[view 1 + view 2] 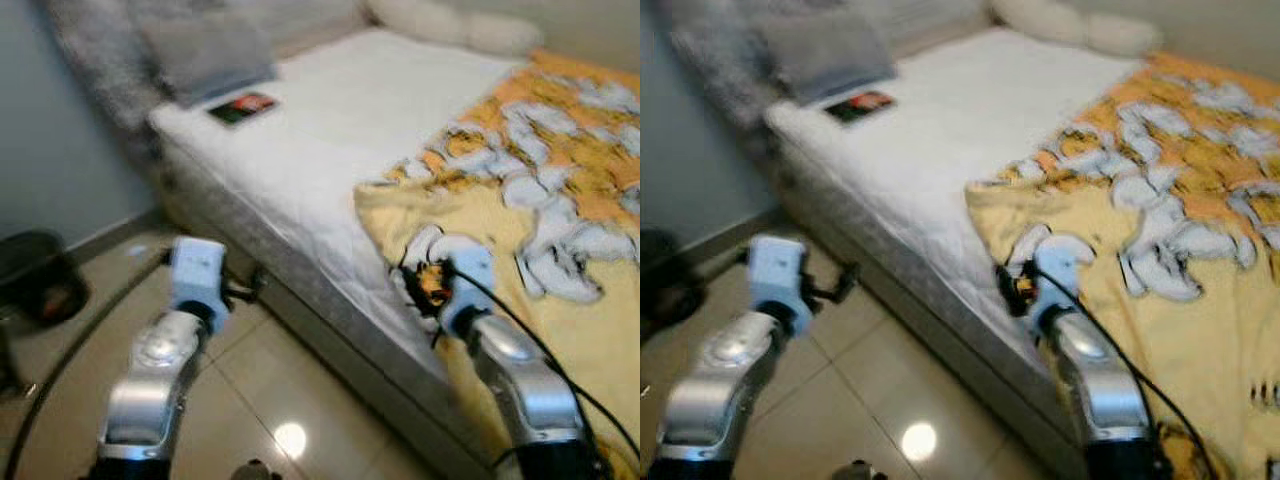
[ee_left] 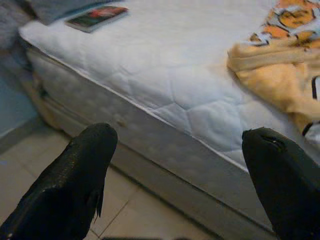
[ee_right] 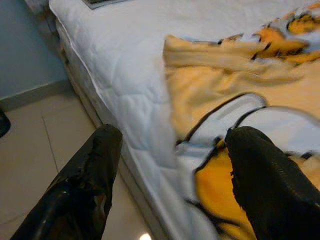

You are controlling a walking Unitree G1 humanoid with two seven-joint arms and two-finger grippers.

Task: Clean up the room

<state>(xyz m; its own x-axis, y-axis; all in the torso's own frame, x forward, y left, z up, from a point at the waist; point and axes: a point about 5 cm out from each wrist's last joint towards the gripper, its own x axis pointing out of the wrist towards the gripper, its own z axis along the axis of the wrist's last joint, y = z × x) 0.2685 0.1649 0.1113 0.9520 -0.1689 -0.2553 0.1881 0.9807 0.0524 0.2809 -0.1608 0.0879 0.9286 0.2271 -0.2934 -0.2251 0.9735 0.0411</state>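
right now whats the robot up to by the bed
The robot stands at the side of the bed, both arms held out toward it. The right gripper is open at the mattress edge, over the corner of the yellow cartoon blanket, not holding it. The left gripper is open too, over the tiled floor just short of the bed's side, holding nothing. A book lies near the grey pillow at the head of the bed, untouched.
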